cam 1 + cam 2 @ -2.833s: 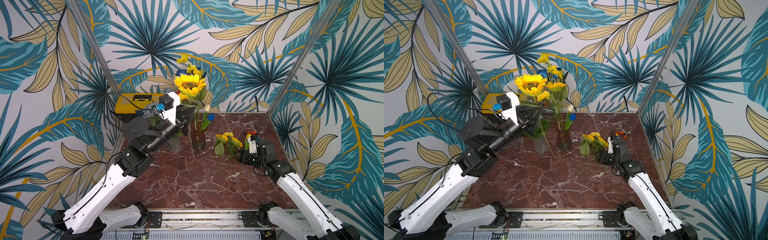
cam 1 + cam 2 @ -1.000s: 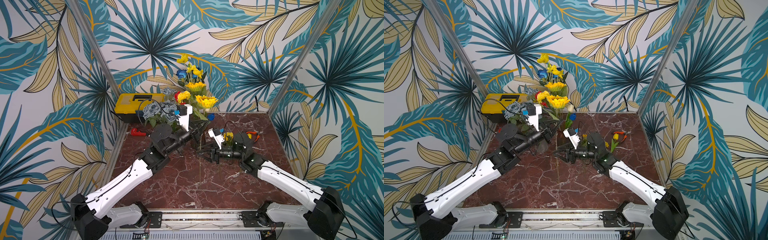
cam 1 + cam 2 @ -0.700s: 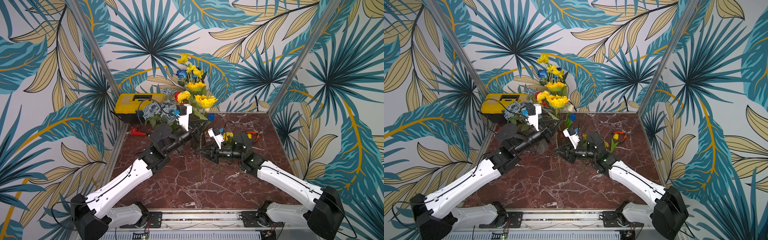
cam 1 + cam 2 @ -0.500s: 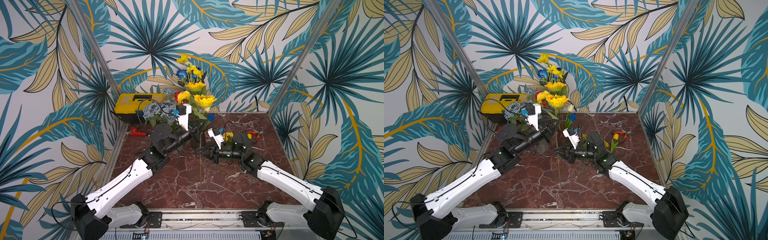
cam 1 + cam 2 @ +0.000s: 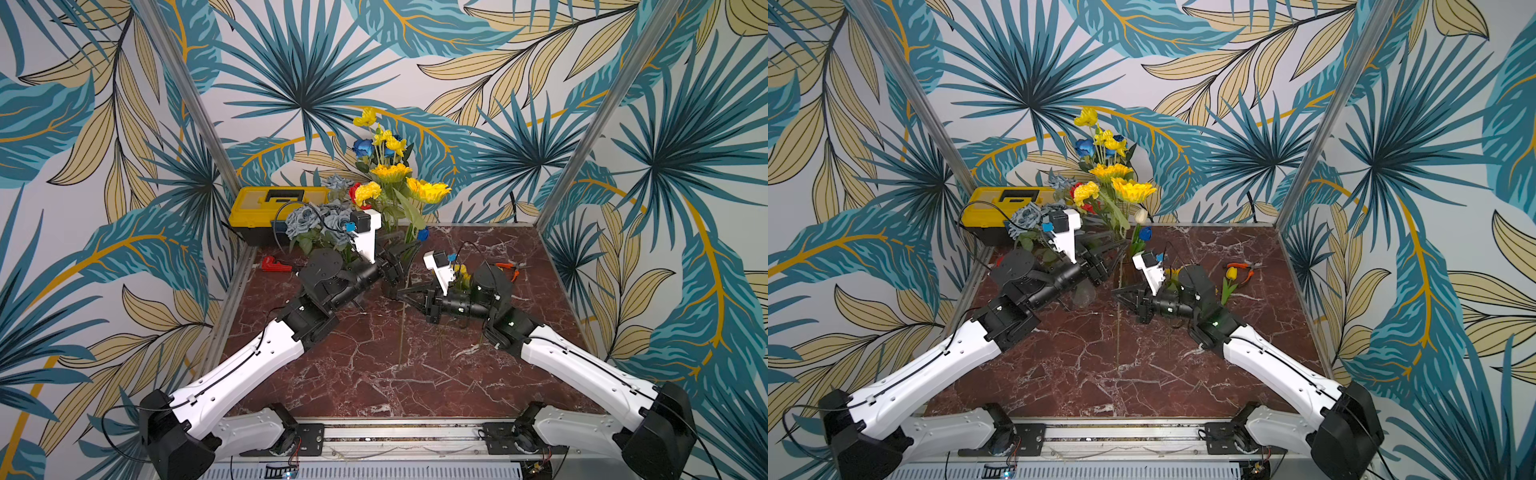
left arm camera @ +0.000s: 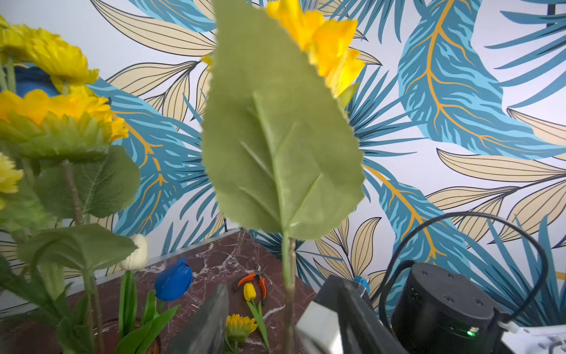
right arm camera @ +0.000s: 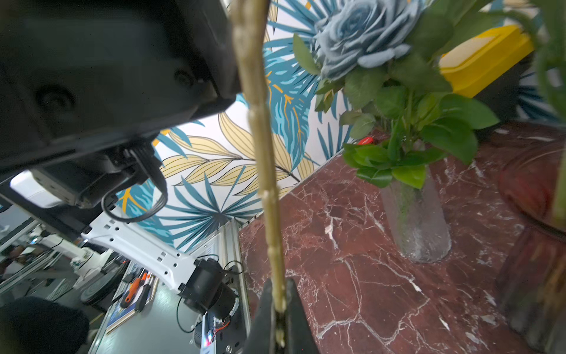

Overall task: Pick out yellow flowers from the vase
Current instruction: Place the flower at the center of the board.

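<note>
Nearest, the right gripper (image 7: 277,295) is clamped on the bare stem of a long-stemmed yellow sunflower (image 5: 429,191) above the red marble table (image 5: 374,374); higher up that stem, the left gripper (image 5: 404,254) has its jaws apart around it; behind, other yellow flowers (image 5: 390,172) stand in the brown glass vase (image 7: 536,260); a yellow tulip (image 5: 1231,273) lies on the table.

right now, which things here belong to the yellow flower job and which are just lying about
Job: vase, yellow flowers in it, sunflower held by the right gripper, open left gripper, yellow tulip on the table.
Lying about: grey-blue roses, blue tulip, toolbox, orange pliers, red tool.
</note>
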Controlling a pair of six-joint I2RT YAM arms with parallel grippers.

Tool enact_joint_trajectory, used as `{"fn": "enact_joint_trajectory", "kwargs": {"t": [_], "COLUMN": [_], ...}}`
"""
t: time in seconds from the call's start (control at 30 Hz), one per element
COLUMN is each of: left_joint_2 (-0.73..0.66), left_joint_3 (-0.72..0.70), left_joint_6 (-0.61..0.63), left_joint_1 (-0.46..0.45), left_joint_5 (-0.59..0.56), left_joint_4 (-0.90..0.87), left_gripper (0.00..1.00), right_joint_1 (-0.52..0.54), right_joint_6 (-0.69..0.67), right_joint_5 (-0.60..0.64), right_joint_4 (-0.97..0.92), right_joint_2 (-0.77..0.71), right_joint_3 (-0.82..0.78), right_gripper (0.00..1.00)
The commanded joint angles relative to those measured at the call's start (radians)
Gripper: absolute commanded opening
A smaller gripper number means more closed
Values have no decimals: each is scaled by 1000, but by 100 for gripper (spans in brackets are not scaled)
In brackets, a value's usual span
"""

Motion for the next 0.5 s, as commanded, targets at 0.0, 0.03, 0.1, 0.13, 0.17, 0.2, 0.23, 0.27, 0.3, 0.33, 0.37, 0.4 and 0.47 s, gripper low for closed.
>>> {"fn": "enact_joint_trajectory", "kwargs": {"t": [0.0, 0.03, 0.1, 0.13, 0.17, 0.2, 0.23, 0.27, 0.3, 0.33, 0.37, 0.4, 0.47], "left_joint_2": [-44, -54, -86, -108, -137, -162, -180, -197, -208, -219, -227, -231, -228], "left_joint_3": [-21, -26, -42, -55, -72, -81, -82, -77, -70, -66, -61, -52, -28], "left_joint_6": [34, 47, 103, 119, 130, 135, 134, 129, 125, 123, 122, 121, 123], "left_joint_1": [0, 0, 4, 6, 13, 26, 41, 67, 94, 115, 137, 156, 190], "left_joint_5": [-17, -27, -67, -96, -140, -178, -209, -218, -252, -260, -275, -284, -292], "left_joint_4": [25, 25, 17, 11, 5, -13, -45, -93, -142, -179, -222, -265, -350], "left_gripper": [64, 64, 67, 69, 73, 75, 76, 76, 77, 77, 77, 77, 78], "right_joint_1": [-6, -9, -17, -23, -31, -38, -46, -59, -77, -96, -126, -162, -237], "right_joint_6": [-27, -40, -75, -89, -104, -116, -125, -130, -130, -129, -124, -114, -96], "right_joint_5": [163, 207, 305, 342, 373, 400, 421, 442, 458, 459, 452, 436, 388], "right_joint_4": [-108, -168, -306, -365, -425, -494, -539, -585, -627, -665, -707, -744, -793], "right_joint_2": [-56, -67, -86, -93, -100, -105, -111, -117, -119, -120, -118, -116, -109], "right_joint_3": [13, 31, 75, 91, 112, 129, 141, 152, 160, 168, 174, 179, 172], "right_gripper": [0, 0, 0, 0, 0, 0, 0, 0, 0, 0, 0, 0, 0]}}
